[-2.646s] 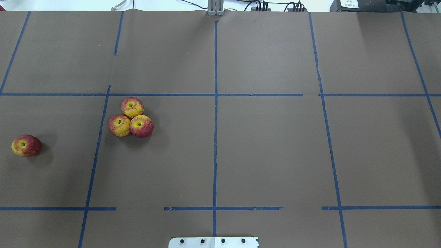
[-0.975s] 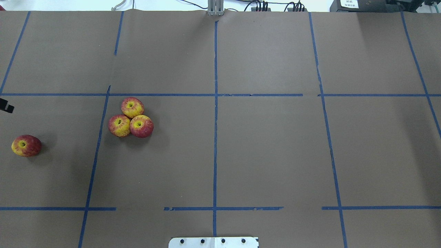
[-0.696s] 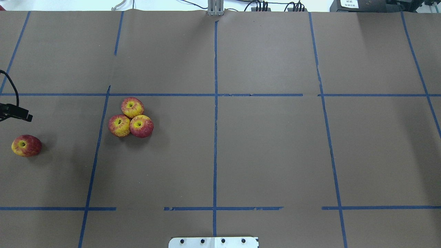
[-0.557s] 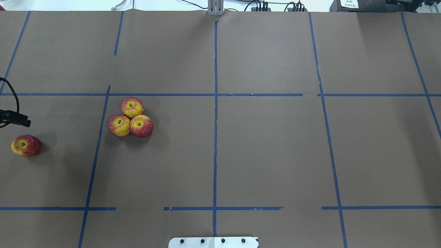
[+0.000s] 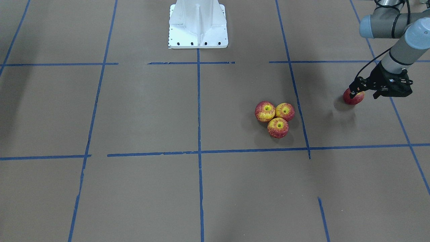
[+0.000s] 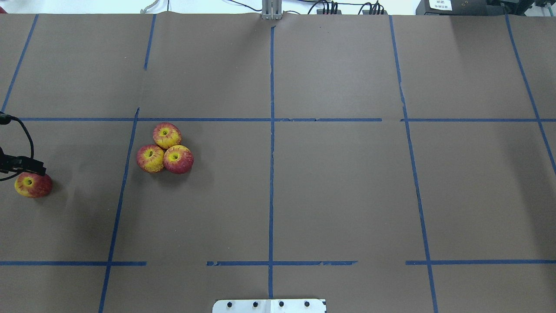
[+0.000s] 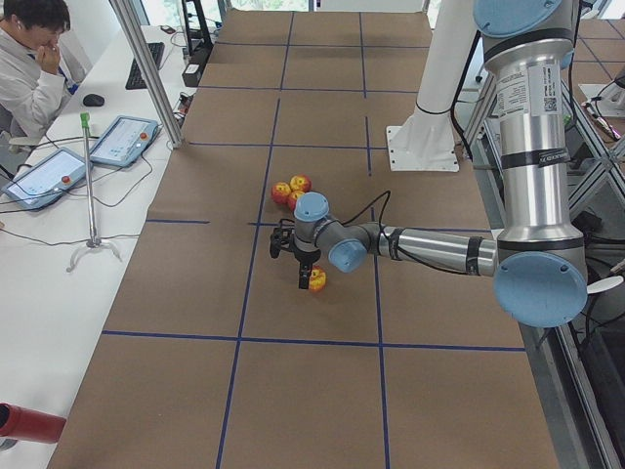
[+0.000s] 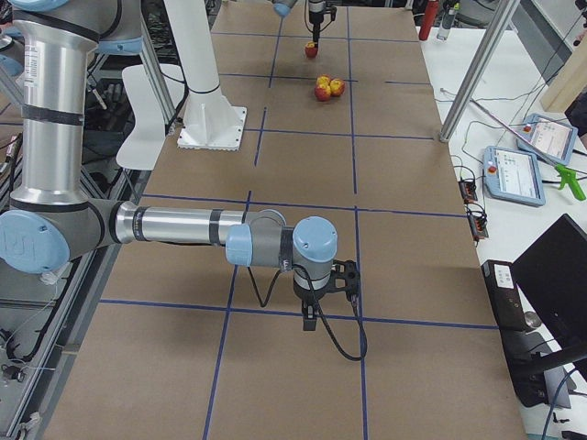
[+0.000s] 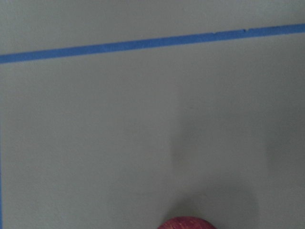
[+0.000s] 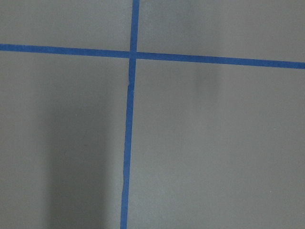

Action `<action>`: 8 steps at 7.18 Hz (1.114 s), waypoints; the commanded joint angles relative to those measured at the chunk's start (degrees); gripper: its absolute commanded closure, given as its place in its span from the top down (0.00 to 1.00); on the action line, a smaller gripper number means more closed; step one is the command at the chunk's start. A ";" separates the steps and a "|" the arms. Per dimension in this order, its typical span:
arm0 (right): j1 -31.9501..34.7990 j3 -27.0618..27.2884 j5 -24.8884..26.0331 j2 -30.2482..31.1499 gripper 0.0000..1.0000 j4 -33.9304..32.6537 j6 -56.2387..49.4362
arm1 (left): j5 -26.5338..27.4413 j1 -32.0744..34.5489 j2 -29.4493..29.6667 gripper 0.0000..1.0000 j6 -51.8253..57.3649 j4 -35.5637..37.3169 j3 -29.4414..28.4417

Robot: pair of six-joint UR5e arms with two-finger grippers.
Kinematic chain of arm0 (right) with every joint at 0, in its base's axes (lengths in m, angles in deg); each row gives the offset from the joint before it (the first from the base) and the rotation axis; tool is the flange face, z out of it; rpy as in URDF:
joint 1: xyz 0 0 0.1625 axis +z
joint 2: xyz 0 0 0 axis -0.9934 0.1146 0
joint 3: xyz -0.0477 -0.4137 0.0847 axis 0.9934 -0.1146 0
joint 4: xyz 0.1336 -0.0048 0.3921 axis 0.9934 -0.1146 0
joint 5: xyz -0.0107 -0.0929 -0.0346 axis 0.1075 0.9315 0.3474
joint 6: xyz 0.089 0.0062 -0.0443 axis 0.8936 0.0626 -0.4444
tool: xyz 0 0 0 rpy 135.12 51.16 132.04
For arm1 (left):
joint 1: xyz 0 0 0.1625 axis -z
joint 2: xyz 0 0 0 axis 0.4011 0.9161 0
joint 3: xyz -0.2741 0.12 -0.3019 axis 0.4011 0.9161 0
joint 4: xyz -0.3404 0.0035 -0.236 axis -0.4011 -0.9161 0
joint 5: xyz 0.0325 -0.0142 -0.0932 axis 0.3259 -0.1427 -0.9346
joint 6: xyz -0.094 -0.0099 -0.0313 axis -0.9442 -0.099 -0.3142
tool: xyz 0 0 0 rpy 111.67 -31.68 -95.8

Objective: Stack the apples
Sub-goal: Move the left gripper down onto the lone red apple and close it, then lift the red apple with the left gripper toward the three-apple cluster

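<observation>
A brown tabletop is marked with blue tape lines. A cluster of 3 apples, red with yellow streaks, sits in the table's left half, about midway between the near and far edges. They touch one another in a triangle. The 4th apple lies alone close to the left edge. The left gripper hangs just over it, jaws spread and holding nothing. The right gripper hovers near the right edge; whether its jaws are spread cannot be told. Nothing looks stacked yet. The base of 3 seems ready, leaving the lone apple to grasp, carry and set on top.
</observation>
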 commanded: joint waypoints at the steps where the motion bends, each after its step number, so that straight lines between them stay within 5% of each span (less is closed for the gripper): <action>1: 0.00 0.00 0.00 0.00 1.00 0.00 -0.08 | 1.12 -2.19 -0.08 1.00 -2.82 0.34 0.15; 6: 0.00 0.00 0.00 0.00 1.00 0.00 0.01 | 1.21 -4.57 -1.04 0.99 -5.30 0.51 -0.91; 7: 0.00 0.00 0.00 0.00 1.00 0.00 0.01 | 1.21 -4.66 -0.96 0.90 -5.30 0.51 -0.91; 8: 0.00 0.00 0.00 0.00 1.00 0.00 0.01 | 1.21 -4.66 -0.96 0.67 -5.30 0.51 -0.91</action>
